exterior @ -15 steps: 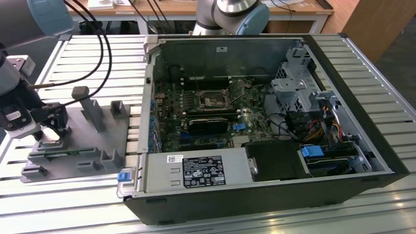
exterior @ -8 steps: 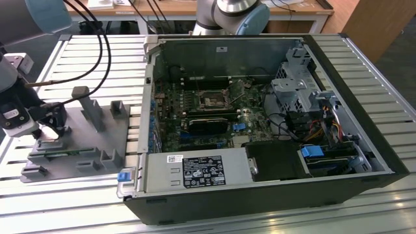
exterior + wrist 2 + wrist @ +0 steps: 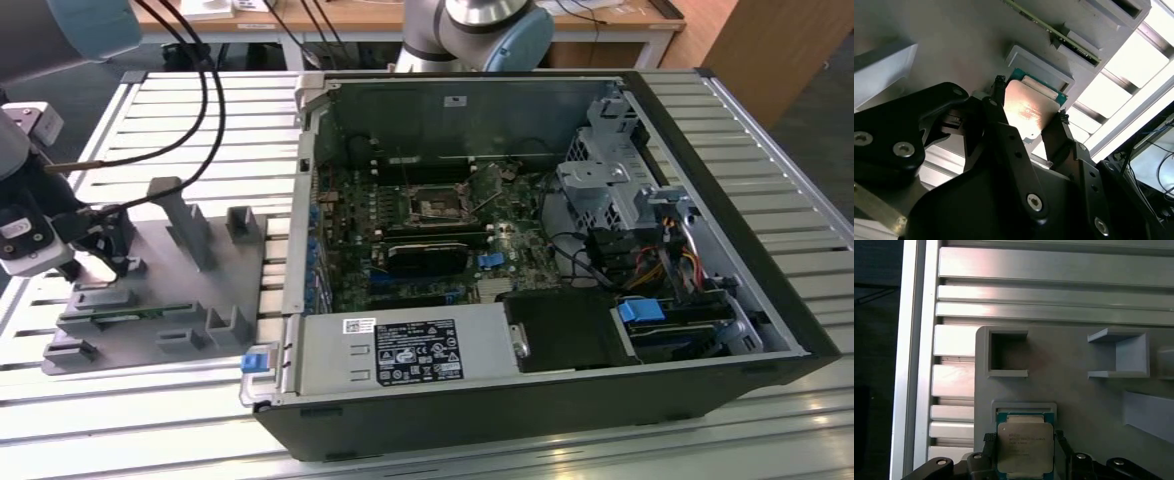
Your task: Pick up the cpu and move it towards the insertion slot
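Second wrist view has the gripper (image 3: pixel 1030 100) closed down to the width of the cpu (image 3: pixel 1029 110), one black fingertip (image 3: pixel 999 85) against one edge of the chip and the other tip against the opposite edge; the first wrist view agrees, with the gripper (image 3: pixel 1024 439) bracketing the cpu (image 3: pixel 1025 447) on two sides, silvery lid facing up and green board edge showing around it. The chip sits at its shallow nest on the grey fixture (image 3: pixel 1069 390); whether it has left the nest floor I cannot tell. Beyond the nest on the same fixture lie a square pocket (image 3: pixel 1008 352) and a U-shaped bracket (image 3: pixel 1119 354); a thin green memory strip (image 3: pixel 1064 37) stands in a slot close by. The fixture rests on a slatted aluminium table (image 3: pixel 1054 270). In the exterior view the gripper (image 3: pixel 104 260) hangs low over the grey fixture (image 3: pixel 174 300) at the exterior view's left; the open computer case (image 3: pixel 534 420) lies at that view's right, and the insertion slot (image 3: pixel 437 207) on its motherboard is well apart from the gripper.
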`<action>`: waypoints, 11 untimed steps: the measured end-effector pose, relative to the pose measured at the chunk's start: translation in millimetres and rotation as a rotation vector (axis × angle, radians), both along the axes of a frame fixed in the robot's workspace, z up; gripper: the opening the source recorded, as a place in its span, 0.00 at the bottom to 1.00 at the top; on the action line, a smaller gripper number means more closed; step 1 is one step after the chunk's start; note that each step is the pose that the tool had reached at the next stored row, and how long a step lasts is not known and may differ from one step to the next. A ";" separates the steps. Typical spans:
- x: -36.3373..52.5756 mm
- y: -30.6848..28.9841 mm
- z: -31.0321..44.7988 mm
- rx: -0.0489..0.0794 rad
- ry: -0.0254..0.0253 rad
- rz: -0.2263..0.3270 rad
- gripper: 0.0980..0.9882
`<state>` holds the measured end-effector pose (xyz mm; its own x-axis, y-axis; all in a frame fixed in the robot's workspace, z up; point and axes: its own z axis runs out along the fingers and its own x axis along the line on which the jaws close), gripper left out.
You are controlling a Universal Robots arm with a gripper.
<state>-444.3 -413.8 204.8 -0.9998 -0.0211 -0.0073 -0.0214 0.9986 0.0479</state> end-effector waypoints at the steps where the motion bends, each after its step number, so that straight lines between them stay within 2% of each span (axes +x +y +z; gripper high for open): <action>1: 0.0 0.0 0.5 0.000 -0.0001 0.000 0.50; 11: 0.0 0.0 7.2 0.000 0.0000 0.000 0.50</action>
<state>-444.4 -413.8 212.0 -0.9998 -0.0210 -0.0072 -0.0213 0.9986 0.0479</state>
